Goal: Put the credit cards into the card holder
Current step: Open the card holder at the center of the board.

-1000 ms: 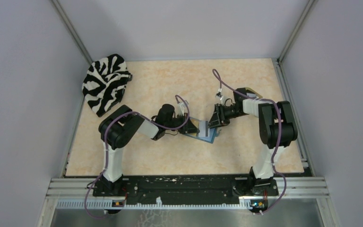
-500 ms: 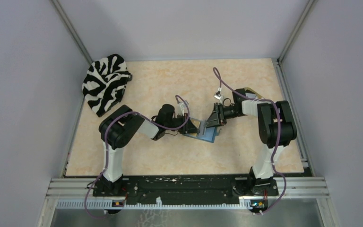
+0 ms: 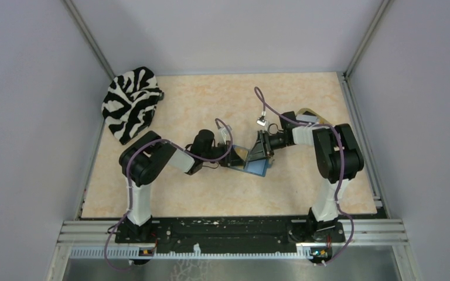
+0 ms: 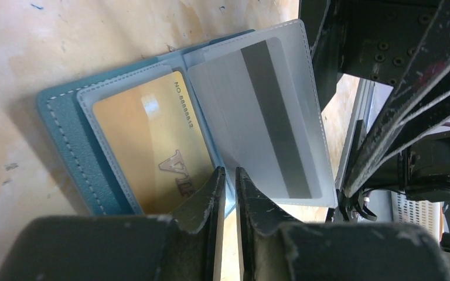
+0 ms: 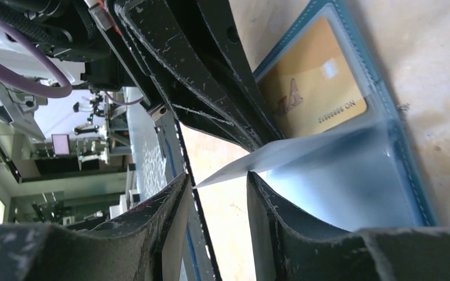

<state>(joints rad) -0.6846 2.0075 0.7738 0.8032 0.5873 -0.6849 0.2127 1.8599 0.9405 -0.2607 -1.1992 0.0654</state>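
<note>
The small teal-blue folding wallet (image 4: 58,126) lies open on the table, with a gold card (image 4: 146,146) and a grey striped card (image 4: 263,117) in its clear flaps. The left gripper (image 4: 227,175) rests shut on top of it. The right gripper (image 5: 217,182) has its fingers apart behind the raised flap.

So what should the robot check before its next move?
1. Card holder lying open: ok.
2. Gold card tucked in its pocket: ok.
3. Grey striped card inside the raised clear sleeve: ok.
4. Left tool resting shut on top of the holder: ok.
5. Right tool open behind the sleeve: ok.
6. Right tool's fingers touching that sleeve: cannot tell.
</note>
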